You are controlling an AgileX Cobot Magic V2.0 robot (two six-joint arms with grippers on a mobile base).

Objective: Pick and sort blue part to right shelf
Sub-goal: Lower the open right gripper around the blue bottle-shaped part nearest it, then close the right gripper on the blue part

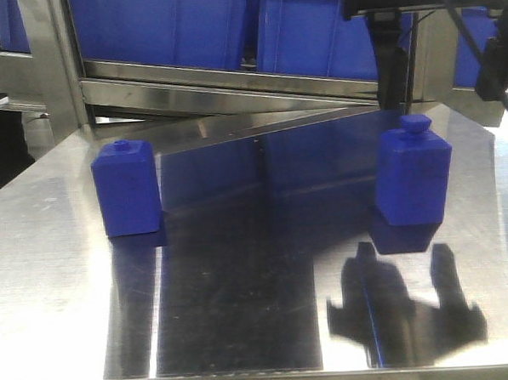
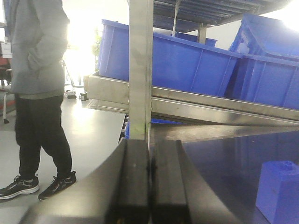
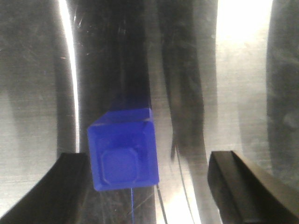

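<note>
Left pincer (image 2: 150, 158): fingers pressed together, extended level. Right pincer (image 3: 147, 163): fingers spread wide, pointing straight down.

The blue part (image 1: 414, 180), a small solid-blue bottle-shaped block with sloped shoulders and wide cap, stands upright on the steel table, well clear of the shelf (image 1: 231, 82).

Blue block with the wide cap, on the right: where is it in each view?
Front view: blue part, right of centre on the steel table.
Left wrist: a blue block at lower right; cannot tell whether the same.
Right wrist: blue part lower left of centre, from above.
Shared landmark: the steel table.
</note>
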